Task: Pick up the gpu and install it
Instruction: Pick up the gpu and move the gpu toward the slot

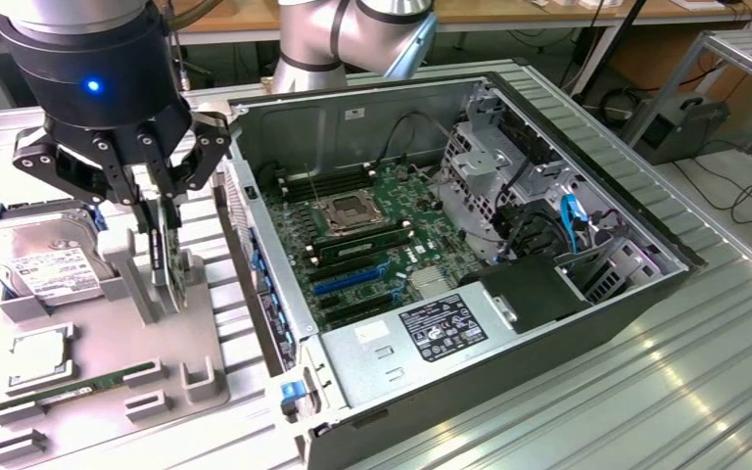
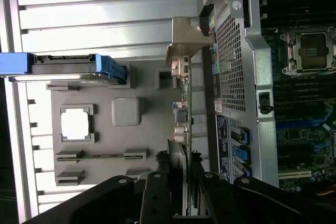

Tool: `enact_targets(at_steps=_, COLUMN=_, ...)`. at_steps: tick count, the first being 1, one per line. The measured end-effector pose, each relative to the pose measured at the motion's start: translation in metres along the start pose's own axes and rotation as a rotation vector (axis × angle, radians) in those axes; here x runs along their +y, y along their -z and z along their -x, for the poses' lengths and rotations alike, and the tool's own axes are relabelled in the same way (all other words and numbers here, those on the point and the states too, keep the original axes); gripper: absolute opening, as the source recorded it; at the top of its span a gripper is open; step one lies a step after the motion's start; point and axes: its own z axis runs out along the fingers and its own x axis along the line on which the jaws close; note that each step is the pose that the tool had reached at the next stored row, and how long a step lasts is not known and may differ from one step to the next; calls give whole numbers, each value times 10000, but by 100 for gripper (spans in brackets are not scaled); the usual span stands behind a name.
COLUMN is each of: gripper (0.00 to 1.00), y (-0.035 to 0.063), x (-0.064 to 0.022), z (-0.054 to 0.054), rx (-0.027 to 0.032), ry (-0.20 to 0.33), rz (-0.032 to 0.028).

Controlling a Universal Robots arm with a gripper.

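Now, pincer: black-fingered metal gripper (image 1: 157,201), upper left of exterior view, apparently pinching card's top edge.
Card: thin green gpu card with silver end bracket (image 1: 169,264), upright in grey plastic holder (image 1: 212,323).
Neighbour: open black computer case (image 1: 350,113), centre frame.

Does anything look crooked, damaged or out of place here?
Nothing stands out. The gpu stands upright in the grey tray, gripper jaws closed on it; hard drive and memory stick sit in their holders.
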Motion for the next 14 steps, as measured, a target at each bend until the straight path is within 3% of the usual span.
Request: enact_targets(at_steps=14, gripper=26, y=45, x=2, z=1, rx=0, ry=-1, rz=-1)
